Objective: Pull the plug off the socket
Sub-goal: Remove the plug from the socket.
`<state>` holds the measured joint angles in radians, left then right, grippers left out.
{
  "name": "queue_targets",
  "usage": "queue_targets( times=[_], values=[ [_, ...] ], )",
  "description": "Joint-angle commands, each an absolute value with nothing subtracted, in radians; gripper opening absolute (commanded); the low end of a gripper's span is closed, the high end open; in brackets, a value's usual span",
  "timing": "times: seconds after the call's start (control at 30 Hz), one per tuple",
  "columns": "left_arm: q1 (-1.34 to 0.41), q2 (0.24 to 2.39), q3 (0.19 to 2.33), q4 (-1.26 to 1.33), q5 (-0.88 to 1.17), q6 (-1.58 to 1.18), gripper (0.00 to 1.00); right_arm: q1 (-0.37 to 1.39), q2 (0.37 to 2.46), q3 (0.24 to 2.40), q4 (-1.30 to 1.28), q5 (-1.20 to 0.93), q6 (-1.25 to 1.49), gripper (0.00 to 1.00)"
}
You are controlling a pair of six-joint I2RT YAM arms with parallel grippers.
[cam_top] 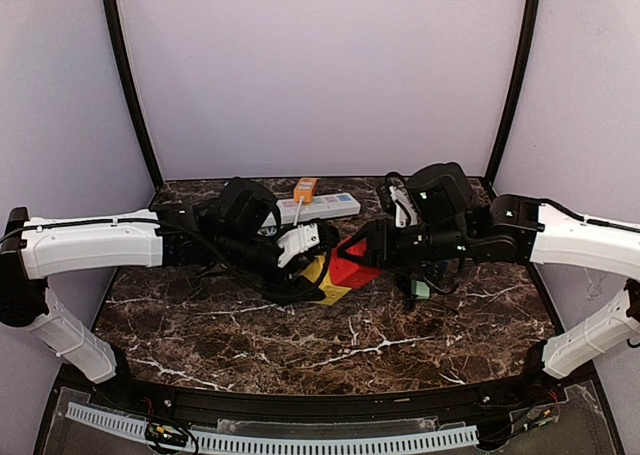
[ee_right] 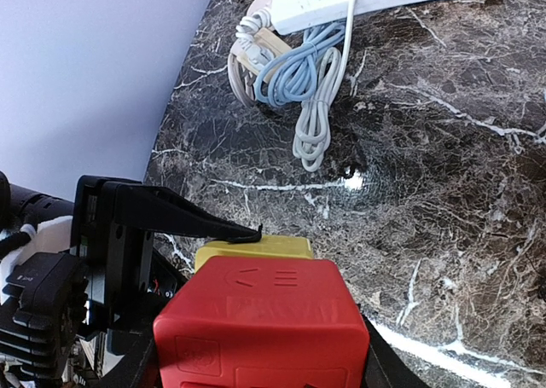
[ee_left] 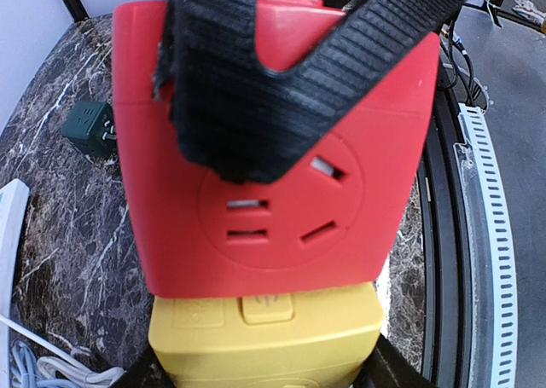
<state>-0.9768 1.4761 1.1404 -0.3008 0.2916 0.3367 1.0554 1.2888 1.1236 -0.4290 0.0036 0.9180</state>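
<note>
The left tool (ee_left: 263, 367) is closed on the yellow block (ee_left: 264, 320), its dark fingers clamped on either side. The right tool (ee_right: 260, 362), coming from the opposite side, is closed on the red block (ee_left: 179, 234). The two blocks are pressed together end to end and appear to be held well above the middle of the worktop (cam_top: 350, 360). The red block's free face shows socket holes, so I take it for the socket and the yellow one for the plug, though the joint itself is hidden. Gripping one piece in each tool, in line and facing each other, lets the arms pull straight apart without either piece slipping. Behind them, well apart, lie a white power strip (cam_top: 322, 207) and its coiled cable (ee_right: 299, 81).
</note>
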Motion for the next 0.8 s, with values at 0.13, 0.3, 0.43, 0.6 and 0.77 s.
queue_targets(
  times=[0.13,0.3,0.43,0.6,0.77],
  values=[
    [-0.928,1.475,1.15,-0.408,0.266,0.294,0.01,1.077,1.25,1.154,-0.462,0.078,0.903,0.0],
    [-0.931,1.477,1.15,-0.416,0.275,0.32,0.01,1.075,1.257,1.173,-0.489,0.093,0.898,0.0],
    [-0.963,1.467,1.142,-0.42,0.278,0.349,0.01,1.036,1.278,1.2,-0.492,0.041,0.859,0.0],
    [-1.022,1.457,1.124,-0.42,0.253,0.388,0.01,0.966,1.316,1.249,-0.507,-0.033,0.804,0.0],
    [-1.06,1.457,1.116,-0.424,0.201,0.411,0.01,0.914,1.351,1.281,-0.51,-0.089,0.76,0.0]
  ],
)
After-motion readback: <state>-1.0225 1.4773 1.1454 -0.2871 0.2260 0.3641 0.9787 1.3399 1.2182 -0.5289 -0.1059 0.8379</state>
